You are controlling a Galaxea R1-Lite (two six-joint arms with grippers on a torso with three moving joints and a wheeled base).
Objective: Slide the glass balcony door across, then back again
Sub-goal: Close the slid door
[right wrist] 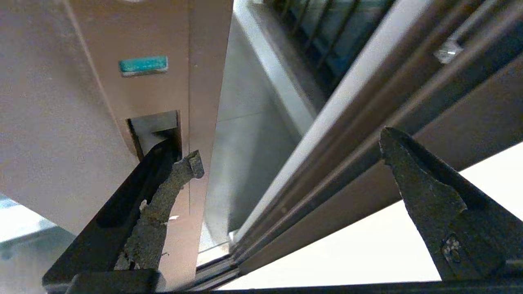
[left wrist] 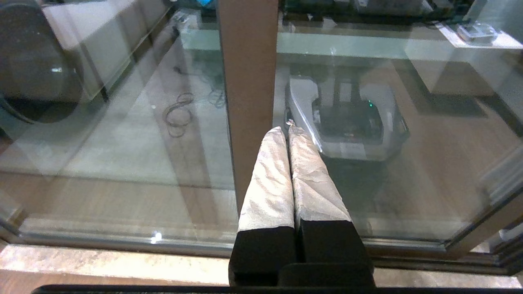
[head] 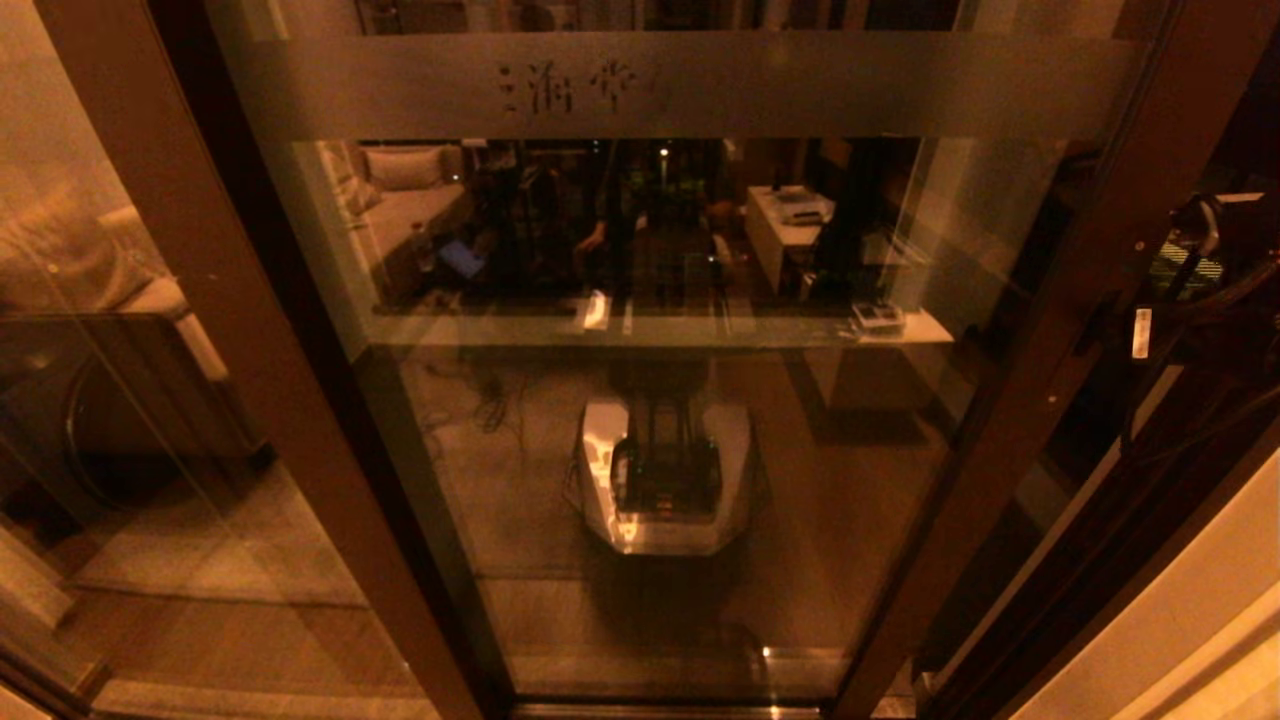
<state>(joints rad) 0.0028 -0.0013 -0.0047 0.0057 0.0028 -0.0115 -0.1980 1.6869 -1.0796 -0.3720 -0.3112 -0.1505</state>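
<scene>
Tall clear glass balcony door (head: 640,400) in dark brown frame, frosted lettered band near its top, stands upright straight ahead, long axis vertical, pane facing the robot. A narrow gap shows between its right stile and the jamb, so a slide looks under way, though which leg I cannot tell. Right gripper (right wrist: 286,157) spread wide, one finger (right wrist: 163,196) in the stile's handle recess; left gripper (left wrist: 288,130) pressed together, parked low before the glass.

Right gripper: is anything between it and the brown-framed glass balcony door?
Nothing visible. The right gripper is open, one finger already at the recess in the glass balcony door stile, beside the narrow gap.
</scene>
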